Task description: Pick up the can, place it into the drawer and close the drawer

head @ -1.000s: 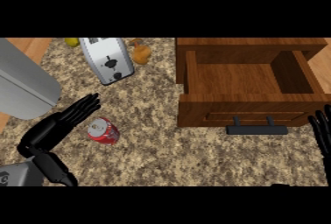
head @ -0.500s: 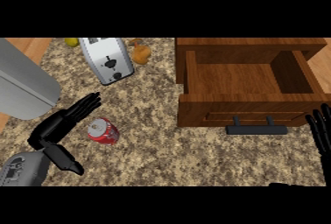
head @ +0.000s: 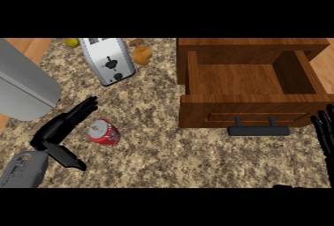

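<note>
A red can (head: 104,131) with a silver top stands upright on the speckled counter, left of centre. My left hand (head: 57,130) is just left of it, open, fingers stretched up past the can and thumb (head: 68,157) spread below it; the can sits in the gap, not gripped. The wooden drawer (head: 251,75) at the upper right stands pulled open, its inside bare, with a black handle (head: 258,130) on its front. My right hand (head: 324,131) rests at the right edge, open, fingers up.
A silver toaster (head: 108,59) stands at the top, with an orange-brown object (head: 141,52) right of it and a yellow one (head: 72,42) to its left. A large grey rounded body (head: 23,88) fills the left. Bare counter (head: 176,154) lies between can and drawer.
My left forearm has come slightly up and in from the lower left and the thumb has swung right and a little higher, while the fingers stay beside the can. The can, drawer and right hand have not moved.
</note>
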`<control>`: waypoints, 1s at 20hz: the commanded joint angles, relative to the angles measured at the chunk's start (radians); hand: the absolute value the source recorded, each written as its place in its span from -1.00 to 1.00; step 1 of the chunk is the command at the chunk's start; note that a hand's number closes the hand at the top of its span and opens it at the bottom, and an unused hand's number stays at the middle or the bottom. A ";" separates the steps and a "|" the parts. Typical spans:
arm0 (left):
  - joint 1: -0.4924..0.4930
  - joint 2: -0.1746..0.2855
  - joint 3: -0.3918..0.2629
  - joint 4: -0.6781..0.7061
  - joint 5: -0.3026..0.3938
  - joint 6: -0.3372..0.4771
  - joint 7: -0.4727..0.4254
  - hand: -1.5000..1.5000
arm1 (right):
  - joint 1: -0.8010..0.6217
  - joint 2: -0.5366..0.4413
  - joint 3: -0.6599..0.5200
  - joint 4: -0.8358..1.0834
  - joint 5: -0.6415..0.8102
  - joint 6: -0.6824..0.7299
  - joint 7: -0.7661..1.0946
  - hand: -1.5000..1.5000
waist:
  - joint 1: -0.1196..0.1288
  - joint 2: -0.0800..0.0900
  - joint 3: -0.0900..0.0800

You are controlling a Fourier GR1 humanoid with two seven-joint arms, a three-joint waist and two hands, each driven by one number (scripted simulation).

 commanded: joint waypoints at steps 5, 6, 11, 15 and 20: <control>-0.068 0.004 -0.039 0.229 -0.083 0.028 -0.198 -1.00 | -0.006 0.027 0.013 -0.001 0.029 -0.013 -0.014 -1.00 | -0.001 0.001 0.000; -0.030 0.001 -0.055 0.179 -0.074 0.013 -0.204 -1.00 | 0.029 0.029 0.009 -0.006 0.028 -0.003 -0.024 -1.00 | 0.000 0.000 0.000; -0.140 -0.004 -0.044 0.348 -0.083 0.053 -0.224 -1.00 | -0.027 0.002 -0.010 -0.018 0.017 -0.007 0.024 -1.00 | -0.003 0.001 0.000; -0.165 0.043 -0.057 0.440 -0.104 0.020 -0.287 -1.00 | -0.036 0.018 0.019 -0.013 0.032 -0.012 0.037 -1.00 | -0.004 0.002 -0.001; -0.160 0.004 -0.077 0.418 -0.098 0.053 -0.268 -1.00 | 0.040 0.035 0.002 -0.002 0.003 0.024 -0.040 -1.00 | -0.002 0.000 0.000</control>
